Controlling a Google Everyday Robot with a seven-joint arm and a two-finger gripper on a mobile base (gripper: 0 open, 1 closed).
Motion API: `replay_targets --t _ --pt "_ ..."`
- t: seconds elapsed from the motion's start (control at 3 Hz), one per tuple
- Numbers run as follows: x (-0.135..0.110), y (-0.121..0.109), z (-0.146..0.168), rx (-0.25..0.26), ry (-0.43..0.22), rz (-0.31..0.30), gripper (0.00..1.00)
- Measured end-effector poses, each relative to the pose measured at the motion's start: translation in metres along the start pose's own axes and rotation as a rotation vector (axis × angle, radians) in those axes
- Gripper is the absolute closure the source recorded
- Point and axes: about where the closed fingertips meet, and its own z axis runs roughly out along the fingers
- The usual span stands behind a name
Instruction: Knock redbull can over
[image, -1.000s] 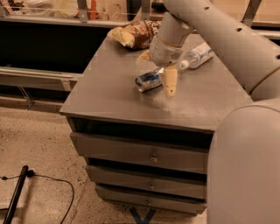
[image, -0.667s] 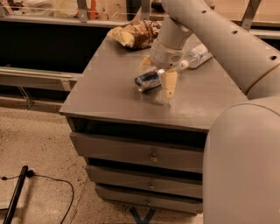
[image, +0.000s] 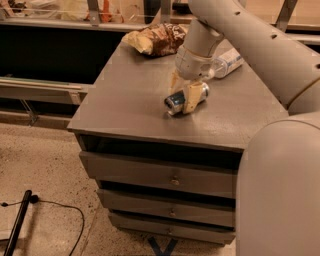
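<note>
The redbull can (image: 176, 101), slim and silver-and-blue, lies on its side near the middle of the grey cabinet top (image: 125, 95), with a shiny end facing front-left. My gripper (image: 183, 91) hangs straight down over it. One cream finger (image: 191, 100) stands in front of the can's right half. The other finger (image: 175, 80) stands just behind the can. The fingers are apart with the can between them.
A clear plastic bottle (image: 227, 62) lies at the back right of the top, and a brown-and-yellow snack bag (image: 157, 39) at the back. The cabinet has drawers (image: 170, 175) below. My arm's large body (image: 280, 190) fills the right foreground. A cable (image: 50, 206) lies on the floor.
The lying can has shifted right under the lowered gripper, so its front finger now overlaps the can instead of standing to its right. The can still lies on its side.
</note>
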Motion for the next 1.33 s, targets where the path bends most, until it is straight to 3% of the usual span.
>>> replay_targets --t 0.33,0.67,1.0,1.33 --pt "-0.001 0.000 -0.003 0.001 0.000 0.000 0.96" --pt "-0.016 0.015 -0.065 0.125 -0.056 0.060 1.00" --pt "-0.022 0.041 -0.156 0.296 -0.286 0.230 1.00" --pt "-0.025 0.041 -0.183 0.353 -0.448 0.303 1.00"
